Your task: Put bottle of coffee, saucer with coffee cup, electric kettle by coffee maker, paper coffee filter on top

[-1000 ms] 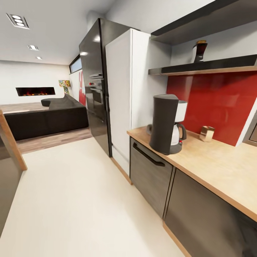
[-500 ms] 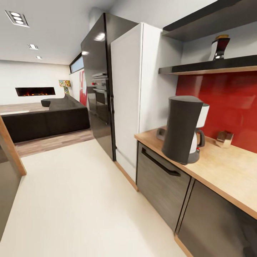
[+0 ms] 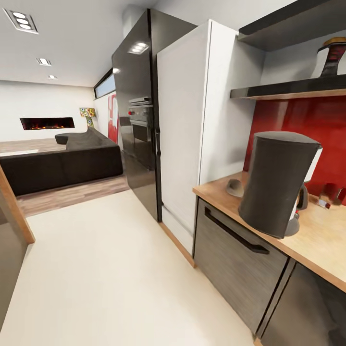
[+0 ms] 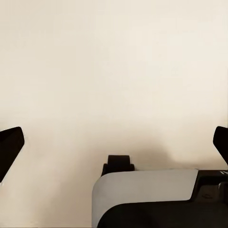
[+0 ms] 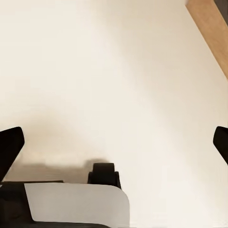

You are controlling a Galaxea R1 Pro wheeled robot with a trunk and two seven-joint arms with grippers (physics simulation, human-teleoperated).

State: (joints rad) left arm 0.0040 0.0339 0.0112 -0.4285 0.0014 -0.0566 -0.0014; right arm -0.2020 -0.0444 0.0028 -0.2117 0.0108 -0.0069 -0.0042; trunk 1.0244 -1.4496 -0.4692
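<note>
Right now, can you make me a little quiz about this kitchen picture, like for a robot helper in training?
1. True or false: the coffee maker stands on the countertop.
2. The wall behind the countertop is: A) blue B) red C) green.
3. Fill in: the bottle sits up on the ____.

Key: 1 true. 2 B. 3 shelf.

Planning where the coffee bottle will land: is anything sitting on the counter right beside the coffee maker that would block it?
On the fridge side, a small grey item sits on the countertop close beside the coffee maker. The counter strip in front looks bare. Small things lie behind it by the red wall; what they are is unclear.
</note>
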